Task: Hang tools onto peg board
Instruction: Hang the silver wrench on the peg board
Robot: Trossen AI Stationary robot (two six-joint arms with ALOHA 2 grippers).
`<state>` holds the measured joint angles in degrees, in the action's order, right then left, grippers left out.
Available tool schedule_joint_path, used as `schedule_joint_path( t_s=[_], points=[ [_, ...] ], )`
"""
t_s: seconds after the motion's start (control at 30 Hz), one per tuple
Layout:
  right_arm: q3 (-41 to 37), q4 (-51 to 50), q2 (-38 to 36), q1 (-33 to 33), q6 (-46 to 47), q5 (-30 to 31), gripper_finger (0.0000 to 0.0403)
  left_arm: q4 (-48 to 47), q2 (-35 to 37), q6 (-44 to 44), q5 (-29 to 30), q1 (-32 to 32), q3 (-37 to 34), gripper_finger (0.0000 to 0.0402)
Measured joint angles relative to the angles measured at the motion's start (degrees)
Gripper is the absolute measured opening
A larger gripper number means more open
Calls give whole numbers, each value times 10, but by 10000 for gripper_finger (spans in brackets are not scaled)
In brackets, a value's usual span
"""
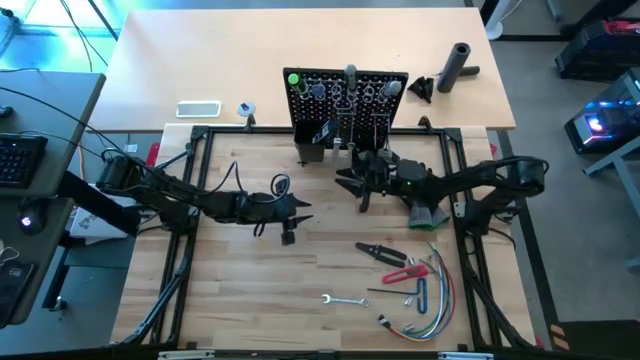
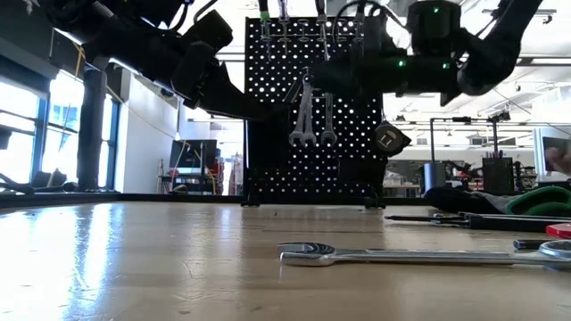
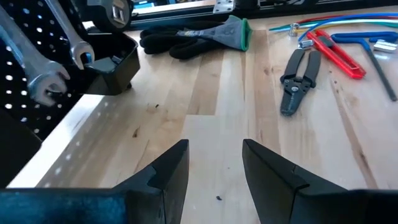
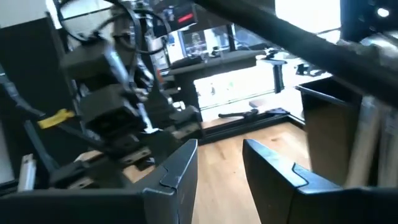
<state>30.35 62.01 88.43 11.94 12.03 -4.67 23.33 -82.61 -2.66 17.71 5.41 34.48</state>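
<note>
Right tool (image 1: 362, 186) sits just before the black perforated peg board (image 1: 372, 85), fingers parted, nothing between them. Two silver wrenches (image 2: 314, 116) hang there on hooks. Left tool (image 1: 291, 215) waits mid-table, spread and empty; black pliers (image 1: 381, 252) lie unhung.

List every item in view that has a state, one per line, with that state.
peg board: upright, tools hanging on it.
two wrenches: hanging on the board.
wrench: flat on the table, not hung.
black pliers: on the table, not hung.
black glove: lying on the table.
left gripper: open, empty.
right gripper: open, empty.
</note>
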Motion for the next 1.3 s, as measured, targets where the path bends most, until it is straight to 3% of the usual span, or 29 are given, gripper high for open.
schedule_joint_path(
  t_s=[0.37, 0.7, 0.9, 1.3],
  points=[
    [0, -139, -102, -70, -5, -1, 124, -1, 0, 21, -69, 7, 0, 145],
    [0, -271, -138, -183, 37, -89, 124, -9, -12, 58, -198, 46, 0, 145],
    [0, -284, -96, -291, 65, -86, 124, 62, -76, 91, -204, 97, 2, 145],
    [10, -268, 45, -461, 113, 56, 124, 94, -281, 95, -203, 168, 136, 145]
  ],
)
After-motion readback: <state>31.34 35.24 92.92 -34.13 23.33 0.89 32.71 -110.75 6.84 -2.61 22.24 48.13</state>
